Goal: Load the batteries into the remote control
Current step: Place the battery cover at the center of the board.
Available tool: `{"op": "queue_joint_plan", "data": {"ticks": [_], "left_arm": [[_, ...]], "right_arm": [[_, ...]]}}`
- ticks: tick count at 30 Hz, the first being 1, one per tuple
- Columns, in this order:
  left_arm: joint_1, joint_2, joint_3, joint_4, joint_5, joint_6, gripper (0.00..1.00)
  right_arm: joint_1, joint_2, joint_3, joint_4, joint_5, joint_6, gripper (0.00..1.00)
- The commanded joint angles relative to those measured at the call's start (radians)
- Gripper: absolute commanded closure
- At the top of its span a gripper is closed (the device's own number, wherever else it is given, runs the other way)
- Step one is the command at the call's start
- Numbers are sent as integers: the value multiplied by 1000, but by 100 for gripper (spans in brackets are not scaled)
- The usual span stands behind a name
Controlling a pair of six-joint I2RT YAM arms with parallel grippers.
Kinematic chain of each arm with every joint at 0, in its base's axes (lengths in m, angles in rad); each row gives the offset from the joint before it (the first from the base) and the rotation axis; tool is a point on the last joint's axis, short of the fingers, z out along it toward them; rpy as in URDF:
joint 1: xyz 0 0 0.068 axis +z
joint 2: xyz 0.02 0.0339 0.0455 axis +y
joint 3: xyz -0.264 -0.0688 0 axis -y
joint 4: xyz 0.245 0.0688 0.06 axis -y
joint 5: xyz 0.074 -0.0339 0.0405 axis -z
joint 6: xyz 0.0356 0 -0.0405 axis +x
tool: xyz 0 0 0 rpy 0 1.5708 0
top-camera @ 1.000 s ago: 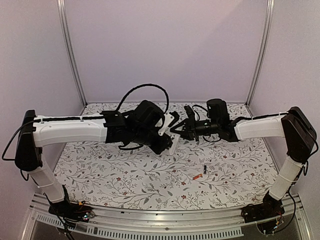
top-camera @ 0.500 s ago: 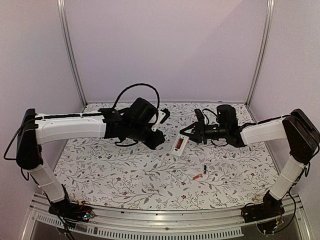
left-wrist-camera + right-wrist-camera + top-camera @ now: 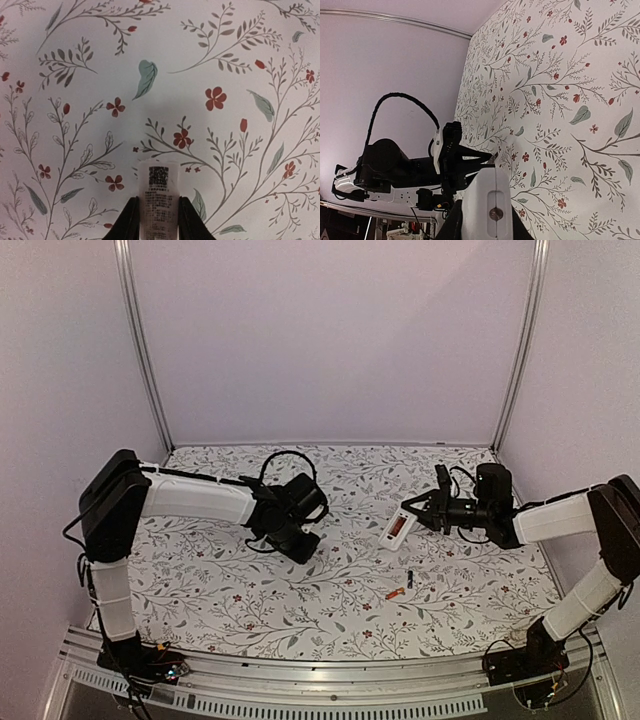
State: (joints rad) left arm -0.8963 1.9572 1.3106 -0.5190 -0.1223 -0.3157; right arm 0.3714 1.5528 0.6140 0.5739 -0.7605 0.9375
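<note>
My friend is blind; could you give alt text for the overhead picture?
The right claw grips a white remote control near a floral table; an orange battery and a black battery lie nearby. The left claw hangs low, centre-left.

Table (image 3: 200,590): both arms reach over it from the near edge. The left gripper (image 3: 302,546) stands left of centre, pointing down at the table, with a small panel (image 3: 159,197) clamped between its fingers. The right gripper (image 3: 411,511) stands right of centre, well apart from the left one. It grips the remote control (image 3: 397,530), which extends left and forward from it. Whether the remote touches the table cannot be determined. In front of the remote, on the table, lies the farther battery (image 3: 410,578). The nearer battery (image 3: 394,593) lies just to its front-left.
</note>
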Motion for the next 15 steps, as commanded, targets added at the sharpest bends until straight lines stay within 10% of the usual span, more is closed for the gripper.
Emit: {"op": "queue_joint_plan", "data": {"ticks": [1,15], "left_arm": [[18,49,48,-62,4,-12,74],[-57,-97,41,45,49,133,31]], "right_arm": [[-36,-75,-47,42,3,-26,100],[-137,-169,-99,-4,-85,-21,100]]}}
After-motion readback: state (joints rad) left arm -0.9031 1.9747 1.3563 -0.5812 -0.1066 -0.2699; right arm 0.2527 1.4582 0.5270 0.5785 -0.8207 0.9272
